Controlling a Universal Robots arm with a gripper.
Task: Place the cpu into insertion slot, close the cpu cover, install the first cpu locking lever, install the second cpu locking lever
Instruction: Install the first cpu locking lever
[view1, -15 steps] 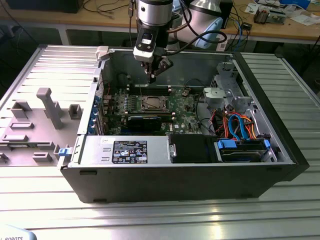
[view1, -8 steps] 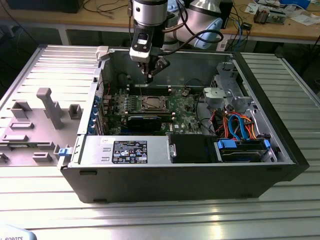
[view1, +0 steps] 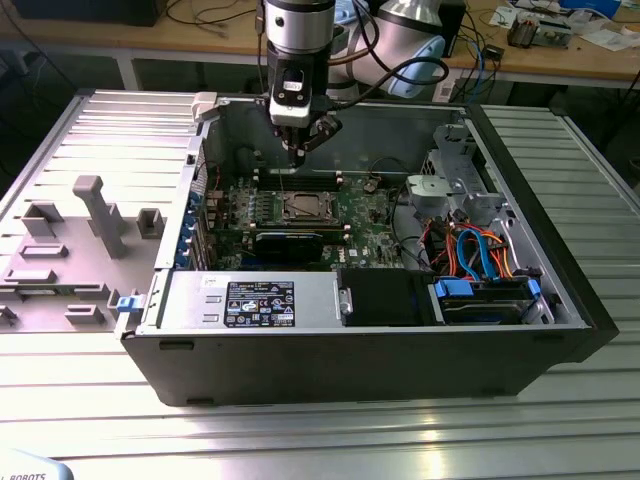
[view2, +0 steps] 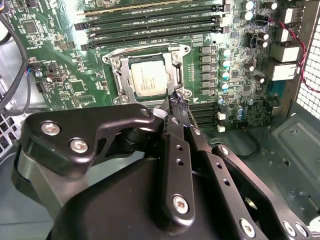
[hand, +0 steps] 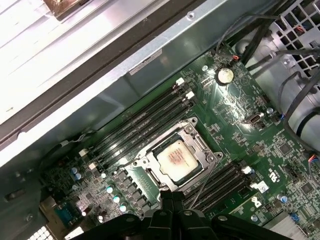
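now, exterior view: one black two-fingered end effector (view1: 298, 152) on the arm hangs inside the open dark computer case (view1: 350, 350), which sits on the ribbed metal surface (view1: 300, 440). it is above the green motherboard (view1: 365, 215), near the square silver-rimmed insertion slot (view1: 286, 212). one grey moulded parts tray (view1: 80, 240) lies beside the case at the exterior view's left.
second wrist view: the small flat square cpu with a dull silver top (view2: 148, 76) lies seated in the slot. the thin silvery windowed cpu cover (view2: 174, 70) looks folded down around it. the end effector's fingers (view2: 175, 145) are together, their tips just beside a corner of the cover, by a small bent metal hook (view2: 182, 92).
first wrist view: the cpu (hand: 176, 159) sits framed by the cover (hand: 200, 142). a thin wire locking lever (hand: 205, 182) seems to run from the socket edge toward the fingertips. whether it is pinched i cannot tell.
step in hand: judged to be a locking lever, with the cpu and cover steps looking done.
doing it well: touch only the lever's end, press it down and sideways under its catch, and avoid the cpu top and the memory slots.
count: one cpu, one slot, one cover, two levers made out, and what look like four long black memory slots (hand: 140, 125) on one side of the socket.
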